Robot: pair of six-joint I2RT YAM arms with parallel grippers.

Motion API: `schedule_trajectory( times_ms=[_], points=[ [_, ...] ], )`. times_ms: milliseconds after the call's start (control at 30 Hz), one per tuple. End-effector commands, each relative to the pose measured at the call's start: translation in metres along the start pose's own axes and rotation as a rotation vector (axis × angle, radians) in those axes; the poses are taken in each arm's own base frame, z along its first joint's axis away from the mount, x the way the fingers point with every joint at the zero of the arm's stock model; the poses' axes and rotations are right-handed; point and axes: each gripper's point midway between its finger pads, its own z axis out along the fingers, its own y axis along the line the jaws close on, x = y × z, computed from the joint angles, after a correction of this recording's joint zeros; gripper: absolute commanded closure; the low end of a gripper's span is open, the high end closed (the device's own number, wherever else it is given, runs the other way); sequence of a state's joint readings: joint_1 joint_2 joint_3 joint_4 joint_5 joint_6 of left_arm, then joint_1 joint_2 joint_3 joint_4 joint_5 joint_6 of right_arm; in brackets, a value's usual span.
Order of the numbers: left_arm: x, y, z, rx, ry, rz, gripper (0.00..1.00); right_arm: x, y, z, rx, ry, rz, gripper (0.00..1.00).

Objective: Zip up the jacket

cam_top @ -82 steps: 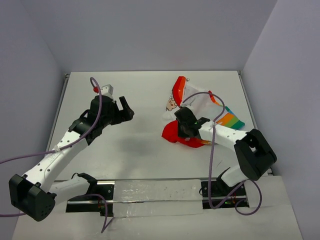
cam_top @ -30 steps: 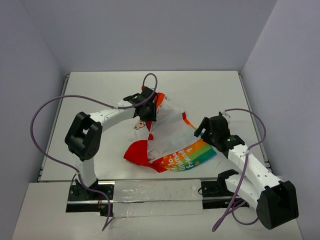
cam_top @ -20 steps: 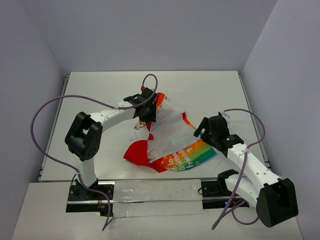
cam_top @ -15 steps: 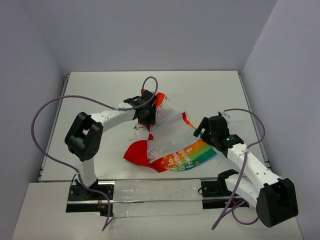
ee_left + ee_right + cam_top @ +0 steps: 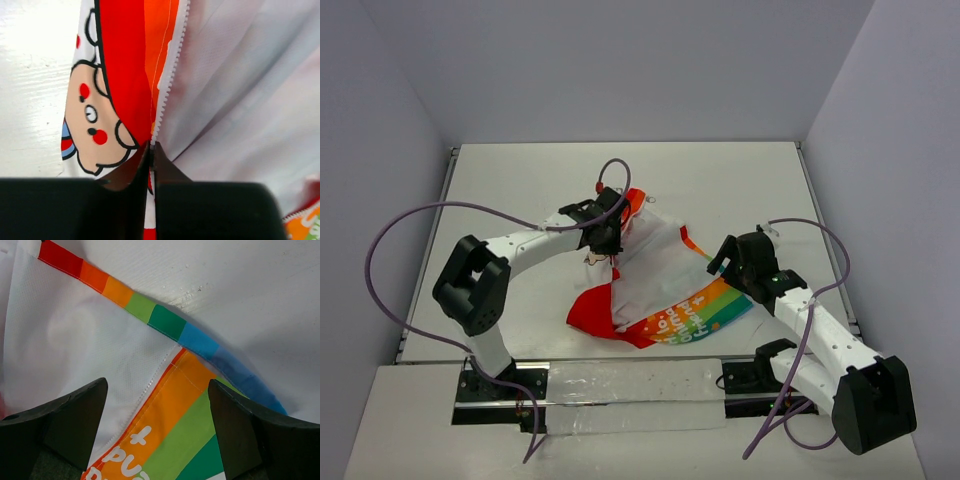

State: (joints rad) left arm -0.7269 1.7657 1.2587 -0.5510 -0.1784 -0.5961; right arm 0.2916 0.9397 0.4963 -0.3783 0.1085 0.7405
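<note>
**Pinching the zipper edge**

The jacket [image 5: 660, 280] lies open in the middle of the table [image 5: 520, 180], between the arms. The left gripper [image 5: 151, 148] is pressed together on the edge with the zipper teeth [image 5: 170, 75], by the bear picture [image 5: 92, 120], likely to hold that side steady. The right gripper [image 5: 156, 390] is spread wide over the rainbow part [image 5: 175, 440], holding nothing. The jacket's long way slants from far left to near right.

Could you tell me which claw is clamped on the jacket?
The left claw, shut on the zipper edge of the jacket; the right claw is open.
</note>
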Motion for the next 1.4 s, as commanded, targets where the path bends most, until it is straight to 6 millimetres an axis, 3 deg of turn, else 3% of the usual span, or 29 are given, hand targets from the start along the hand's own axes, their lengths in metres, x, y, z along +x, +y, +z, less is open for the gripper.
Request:
schedule_trajectory(
  times_ms=[0,267,567,700,900,1033,1100,1167,1267,1367],
  points=[
    [-0.021,-0.004,-0.031,0.028,-0.084,-0.005,0.98,-0.004,0.0,0.005,-0.005,-0.027,0.018,0.11],
    [-0.022,-0.001,-0.042,0.024,-0.091,-0.005,1.0,-0.004,-0.002,0.003,0.003,-0.029,0.019,0.11],
    [-0.041,0.009,-0.089,0.054,-0.215,-0.055,1.0,-0.023,-0.032,-0.001,0.125,-0.071,0.021,0.08],
    [-0.044,0.007,-0.089,0.07,-0.225,-0.067,1.0,-0.018,-0.029,0.007,0.107,-0.035,0.027,0.09],
    [-0.042,0.003,-0.082,0.078,-0.203,-0.063,1.0,-0.007,-0.024,0.015,0.07,0.01,-0.002,0.22],
    [-0.041,0.003,-0.082,0.081,-0.202,-0.067,1.0,0.002,-0.022,0.02,0.05,0.039,-0.008,0.45],
    [-0.041,0.003,-0.081,0.079,-0.201,-0.068,1.0,0.007,-0.023,0.024,0.049,0.052,-0.008,0.48],
    [-0.042,0.003,-0.081,0.077,-0.201,-0.071,1.0,0.011,-0.023,0.027,0.05,0.065,-0.011,0.46],
    [-0.042,0.003,-0.079,0.072,-0.2,-0.071,1.0,0.021,-0.024,0.033,0.057,0.102,-0.03,0.26],
    [-0.042,0.003,-0.074,0.069,-0.199,-0.069,1.0,0.022,-0.021,0.033,0.054,0.107,-0.037,0.34]
  ],
)
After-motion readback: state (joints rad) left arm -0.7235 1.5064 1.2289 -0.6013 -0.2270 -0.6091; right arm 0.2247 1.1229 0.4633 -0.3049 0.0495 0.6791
